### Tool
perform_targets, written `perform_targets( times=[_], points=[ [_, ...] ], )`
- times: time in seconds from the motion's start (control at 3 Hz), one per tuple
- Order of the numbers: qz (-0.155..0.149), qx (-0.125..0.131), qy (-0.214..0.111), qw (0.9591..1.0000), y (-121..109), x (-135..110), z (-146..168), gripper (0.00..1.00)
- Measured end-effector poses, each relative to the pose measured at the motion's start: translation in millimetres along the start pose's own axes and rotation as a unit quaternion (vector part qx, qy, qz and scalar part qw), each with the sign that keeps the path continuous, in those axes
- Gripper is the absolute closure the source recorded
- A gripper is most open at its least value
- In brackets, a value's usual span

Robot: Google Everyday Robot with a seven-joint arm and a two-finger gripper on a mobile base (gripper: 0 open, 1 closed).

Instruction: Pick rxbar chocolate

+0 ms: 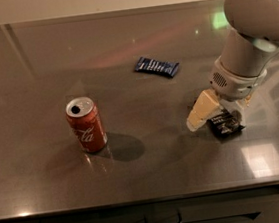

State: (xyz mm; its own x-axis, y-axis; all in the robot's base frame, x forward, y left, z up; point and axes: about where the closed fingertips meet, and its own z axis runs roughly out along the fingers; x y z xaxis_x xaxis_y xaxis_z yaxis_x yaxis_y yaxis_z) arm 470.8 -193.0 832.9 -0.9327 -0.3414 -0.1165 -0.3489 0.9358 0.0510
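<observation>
The rxbar chocolate (225, 123) is a flat black-wrapped bar with white text, lying on the steel table at the right. My gripper (211, 118) is down at the table right over the bar's left end, its cream tip just left of the bar. The bar's upper part is hidden under the gripper. The grey arm (251, 35) comes in from the top right.
A dark blue wrapped bar (157, 66) lies further back, left of the arm. A red cola can (85, 124) stands upright at the left. The steel table (151, 167) has its front edge near the bottom, with cabinet fronts below.
</observation>
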Motion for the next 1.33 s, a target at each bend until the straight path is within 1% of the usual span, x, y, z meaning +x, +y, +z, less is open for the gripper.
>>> perform_targets(
  times=[0.67,1.0,1.33],
  points=[
    [0.009,0.009,0.019,0.9997,-2.1,5.4,4.6,0.65],
    [0.009,0.009,0.020,0.9997,-1.8,4.8,0.3,0.88],
    [0.006,0.023,0.027,0.9994,-1.2,7.2,-1.5,1.00]
  ],
)
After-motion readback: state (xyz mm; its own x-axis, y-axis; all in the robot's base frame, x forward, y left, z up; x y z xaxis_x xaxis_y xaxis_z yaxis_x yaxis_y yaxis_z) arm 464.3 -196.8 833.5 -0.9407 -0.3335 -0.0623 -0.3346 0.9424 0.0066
